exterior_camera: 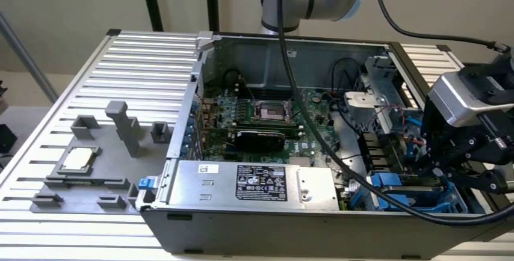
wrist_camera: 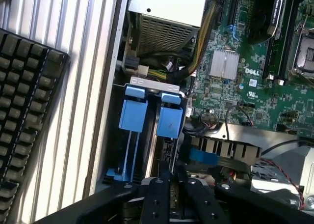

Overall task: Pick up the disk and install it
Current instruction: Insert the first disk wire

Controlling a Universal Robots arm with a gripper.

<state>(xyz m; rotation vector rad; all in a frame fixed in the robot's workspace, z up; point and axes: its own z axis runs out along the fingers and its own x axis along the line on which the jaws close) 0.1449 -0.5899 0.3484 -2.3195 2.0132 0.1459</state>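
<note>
Ribbed alu surface (exterior_camera: 144,50) w/ an open PC case (exterior_camera: 265,237) on it, side panel off, motherboard (wrist_camera: 245,86) exposed. A keyboard (wrist_camera: 24,111) lies beside the case.

The gripper (wrist_camera: 172,184) is over the drive bay at the exterior view's right, closed down narrow on the thin edge of the disk (wrist_camera: 169,123). The disk stands on edge in its blue carrier, partway into the bay, just beside a 2nd blue carrier (wrist_camera: 134,115) already in its slot.

Risks, as I judge them:
- Any tilt and the carrier rails probably bind vs the bay guides or rub the neighbour carrier. Forcing it could crack the plastic.
- The blue connector (wrist_camera: 201,155) and loose wires (wrist_camera: 274,165) sit close to the bay and could get pinched or snagged.
- The arm's own black cable (exterior_camera: 321,141) drapes across the board and may drag on components.
- It's an edge grip, so the disk could slip if resistance builds.
</note>
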